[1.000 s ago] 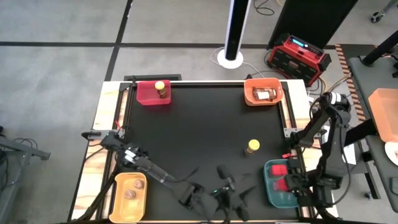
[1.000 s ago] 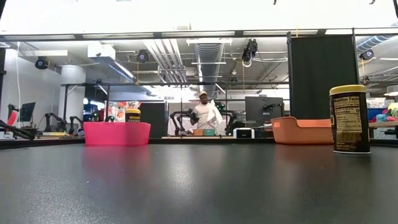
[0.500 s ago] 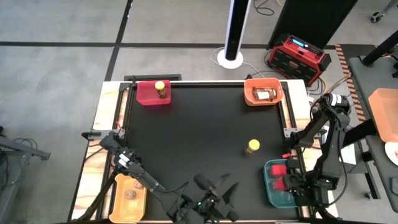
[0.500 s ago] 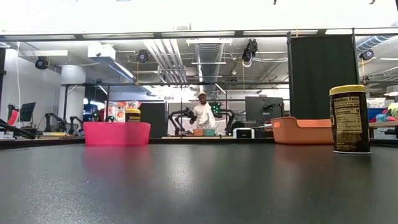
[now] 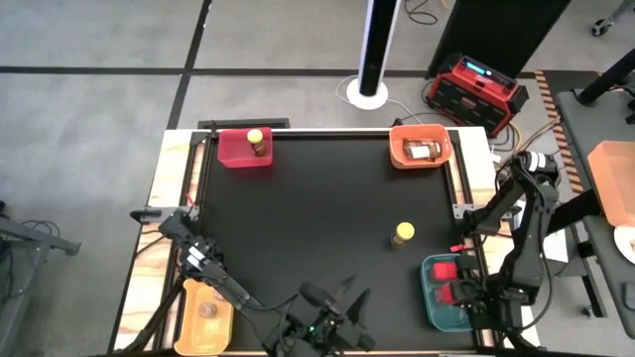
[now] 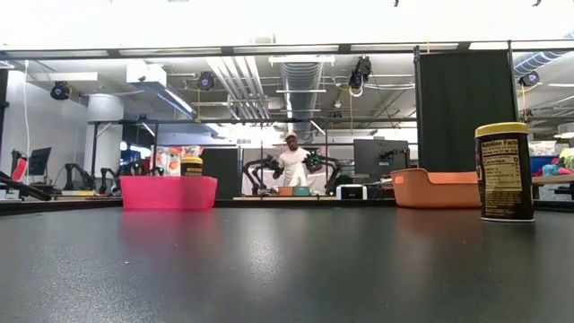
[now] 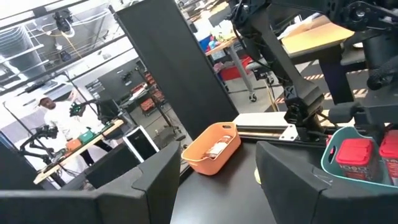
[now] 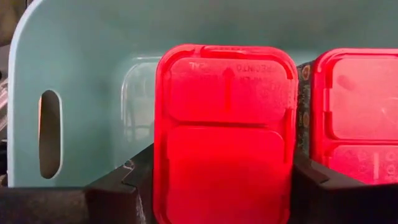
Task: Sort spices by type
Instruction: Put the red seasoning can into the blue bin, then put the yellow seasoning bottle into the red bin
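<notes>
One yellow-lidded jar [image 5: 402,234] stands unsorted at four o'clock. Right gripper [image 8: 217,186], fingers parted around red container [image 8: 226,130] in teal bin [image 5: 434,307]; withdrawing carelessly could drag it out. Left gripper [image 7: 217,186] open, empty.

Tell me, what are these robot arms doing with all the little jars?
They are sorting spices into bins. The right gripper is down in the teal bin, its jaws on either side of a red container next to a second one. The left gripper is at the table's near edge, jaws open and empty. One yellow-lidded jar stands alone on the table, not yet sorted.
</notes>
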`<move>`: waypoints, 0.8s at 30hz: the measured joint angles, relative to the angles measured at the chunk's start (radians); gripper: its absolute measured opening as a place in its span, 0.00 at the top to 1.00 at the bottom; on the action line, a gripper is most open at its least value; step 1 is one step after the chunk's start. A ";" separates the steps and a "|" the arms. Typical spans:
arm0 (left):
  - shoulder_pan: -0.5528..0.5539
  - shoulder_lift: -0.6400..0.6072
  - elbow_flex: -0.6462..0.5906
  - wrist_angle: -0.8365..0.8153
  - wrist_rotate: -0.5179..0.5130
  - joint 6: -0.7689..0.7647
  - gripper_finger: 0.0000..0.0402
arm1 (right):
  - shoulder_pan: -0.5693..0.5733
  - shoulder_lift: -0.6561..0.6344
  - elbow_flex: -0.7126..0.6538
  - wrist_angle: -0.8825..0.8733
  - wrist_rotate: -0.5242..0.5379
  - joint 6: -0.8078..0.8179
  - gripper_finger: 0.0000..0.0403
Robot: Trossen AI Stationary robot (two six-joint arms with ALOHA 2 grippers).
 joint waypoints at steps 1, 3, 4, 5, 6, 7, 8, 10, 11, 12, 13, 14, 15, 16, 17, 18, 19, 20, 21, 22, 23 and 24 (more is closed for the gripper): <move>0.000 0.000 0.000 0.000 0.000 0.000 0.52 | 0.000 0.002 0.000 0.002 0.000 0.001 0.47; 0.000 0.000 0.000 0.000 0.000 -0.001 0.52 | -0.002 0.003 0.000 0.003 0.002 0.008 0.44; 0.000 0.000 0.000 0.000 0.000 -0.002 0.52 | -0.002 0.003 0.000 0.003 0.004 0.011 0.43; 0.000 0.000 0.000 0.000 0.000 -0.002 0.52 | -0.002 0.003 0.000 0.003 0.005 0.012 0.41; 0.000 0.000 0.000 0.000 0.000 -0.002 0.52 | -0.002 0.003 0.000 0.003 0.007 0.013 0.39; 0.000 0.000 0.000 0.000 0.000 -0.003 0.52 | -0.002 0.003 0.000 0.004 0.008 0.013 0.38; 0.000 0.000 0.000 0.000 0.000 -0.003 0.52 | -0.002 0.003 0.000 0.004 0.008 0.016 0.36; 0.000 0.000 0.000 0.000 0.000 -0.003 0.52 | -0.002 0.002 0.000 0.003 0.006 0.023 0.34; 0.000 0.000 0.000 0.000 0.000 -0.003 0.52 | -0.002 0.001 0.001 0.001 0.002 0.023 0.33; 0.000 0.000 0.000 0.000 0.000 -0.003 0.52 | -0.002 -0.001 0.005 -0.004 -0.003 0.025 0.32; 0.000 0.000 0.000 0.000 0.002 -0.003 0.52 | -0.002 -0.004 0.013 -0.009 -0.010 0.031 0.32; 0.000 0.000 0.000 0.000 0.007 -0.003 0.52 | -0.002 -0.007 0.025 -0.019 -0.019 0.046 0.32; 0.000 0.000 0.000 -0.003 0.019 -0.003 0.52 | -0.002 -0.011 0.040 -0.039 -0.027 0.065 0.32; 0.000 0.000 0.000 -0.011 0.037 -0.004 0.52 | -0.002 -0.012 0.055 -0.061 -0.034 0.085 0.32; 0.000 0.000 0.000 -0.029 0.068 -0.010 0.52 | -0.002 -0.012 0.072 -0.079 -0.042 0.099 0.32; 0.000 0.000 0.000 -0.057 0.106 -0.023 0.52 | -0.002 -0.012 0.091 -0.094 -0.048 0.109 0.33; 0.000 0.000 0.000 -0.086 0.148 -0.049 0.52 | -0.002 -0.012 0.113 -0.111 -0.048 0.115 0.34; 0.001 0.000 0.000 -0.119 0.192 -0.086 0.52 | -0.002 -0.013 0.135 -0.126 -0.048 0.121 0.34; 0.005 0.000 0.000 -0.162 0.239 -0.131 0.52 | -0.002 -0.014 0.158 -0.142 -0.047 0.126 0.35; 0.011 0.000 0.000 -0.212 0.295 -0.182 0.52 | -0.002 -0.014 0.178 -0.159 -0.042 0.126 0.36; 0.019 0.000 0.000 -0.272 0.361 -0.239 0.52 | -0.002 -0.014 0.197 -0.173 -0.030 0.115 0.37; 0.030 0.000 0.000 -0.344 0.435 -0.300 0.52 | -0.002 -0.014 0.216 -0.184 -0.003 0.101 0.38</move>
